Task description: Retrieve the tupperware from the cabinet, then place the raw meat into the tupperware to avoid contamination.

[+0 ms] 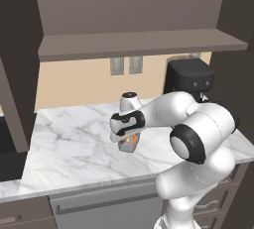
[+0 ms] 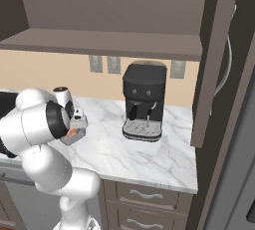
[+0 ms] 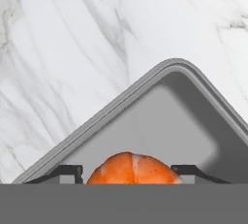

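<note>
A: What surrounds you?

B: A white marble counter (image 1: 74, 139), a tan wall with outlets, the open dark cabinet (image 1: 139, 42) above, and a black coffee machine (image 2: 144, 102) at my two o'clock. No readable writing.

A: And your gripper (image 3: 128, 172)?

B: Its fingers stand apart on either side of the raw meat (image 3: 131, 168), over the tupperware (image 3: 160, 121) on the counter. I cannot tell whether they grip it.

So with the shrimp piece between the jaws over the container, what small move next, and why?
Probably finish opening and let it drop: the raw meat sits between the gripper's tips directly over the tupperware floor, inside its rim, on the marble counter. Then lift straight up.
</note>
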### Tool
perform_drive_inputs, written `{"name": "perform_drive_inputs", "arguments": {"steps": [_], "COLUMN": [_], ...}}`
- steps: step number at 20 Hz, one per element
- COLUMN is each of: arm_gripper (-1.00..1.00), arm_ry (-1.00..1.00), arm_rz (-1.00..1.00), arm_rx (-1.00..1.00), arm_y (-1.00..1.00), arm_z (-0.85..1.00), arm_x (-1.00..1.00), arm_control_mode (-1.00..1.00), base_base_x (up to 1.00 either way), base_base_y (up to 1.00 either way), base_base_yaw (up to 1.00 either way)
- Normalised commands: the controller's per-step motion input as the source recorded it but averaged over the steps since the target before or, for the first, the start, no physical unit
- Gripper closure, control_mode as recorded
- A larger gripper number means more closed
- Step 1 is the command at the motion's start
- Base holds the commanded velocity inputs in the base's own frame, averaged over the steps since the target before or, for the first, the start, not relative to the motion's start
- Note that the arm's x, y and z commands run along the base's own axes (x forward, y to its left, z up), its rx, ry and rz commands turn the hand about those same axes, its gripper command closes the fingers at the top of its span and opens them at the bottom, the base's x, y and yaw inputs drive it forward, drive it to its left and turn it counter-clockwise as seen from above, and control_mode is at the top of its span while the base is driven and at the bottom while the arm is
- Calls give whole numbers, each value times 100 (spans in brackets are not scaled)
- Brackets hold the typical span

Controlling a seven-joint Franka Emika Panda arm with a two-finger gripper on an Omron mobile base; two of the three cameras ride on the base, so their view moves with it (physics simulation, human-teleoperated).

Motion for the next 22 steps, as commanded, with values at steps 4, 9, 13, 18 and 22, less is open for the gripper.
{"name": "perform_drive_inputs", "arguments": {"steps": [4,9,13,18,22], "arm_gripper": [-100,-100,-100,-100,-100], "arm_ry": [0,0,0,2,0], "arm_rz": [0,0,0,0,0], "arm_rx": [0,0,0,0,0], "arm_y": [0,0,0,0,3], "arm_z": [0,0,0,8,22], "arm_x": [3,2,3,2,0], "arm_control_mode": [-100,-100,-100,-100,-100], "base_base_x": [0,0,0,0,0], "base_base_y": [0,0,0,0,0], "base_base_yaw": [0,0,0,0,0]}}
